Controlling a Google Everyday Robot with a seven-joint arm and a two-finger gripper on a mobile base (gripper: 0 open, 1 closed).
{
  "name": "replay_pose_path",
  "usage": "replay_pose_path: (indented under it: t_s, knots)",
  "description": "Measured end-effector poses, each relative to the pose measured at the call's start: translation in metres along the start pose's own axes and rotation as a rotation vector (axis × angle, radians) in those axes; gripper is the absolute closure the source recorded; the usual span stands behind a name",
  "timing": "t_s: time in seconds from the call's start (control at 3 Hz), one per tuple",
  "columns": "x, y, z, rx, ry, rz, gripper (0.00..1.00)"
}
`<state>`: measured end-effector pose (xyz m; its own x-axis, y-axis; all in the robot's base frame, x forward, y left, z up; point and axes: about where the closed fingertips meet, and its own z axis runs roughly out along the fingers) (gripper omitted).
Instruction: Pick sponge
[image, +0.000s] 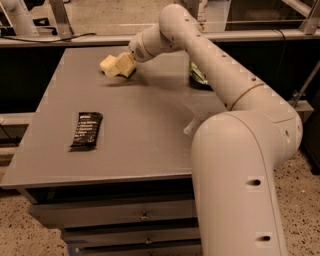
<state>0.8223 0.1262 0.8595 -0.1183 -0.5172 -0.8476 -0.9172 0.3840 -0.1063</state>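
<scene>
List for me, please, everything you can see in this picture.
sponge: one, pale yellow, far left part of the table, right at the pincer
snack bar: one, black wrapper, near left part of the table, lying flat
bag: one, green, far right part of the table, partly hidden behind the arm
table: one, grey, middle of the view
drawers: at least two, grey, under the table top
arm: one, cream, reaching from the near right across the table
pincer: one, cream, at the sponge over the far left of the table
</scene>
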Motion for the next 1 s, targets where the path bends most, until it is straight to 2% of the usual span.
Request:
replay_pose_path:
  t_s: [0.33, 1.0]
  knots:
    - [0.003, 0.007, 0.000, -0.019, 0.009, -0.012, 0.18]
    - [-0.003, 0.019, -0.018, -0.026, -0.017, -0.040, 0.65]
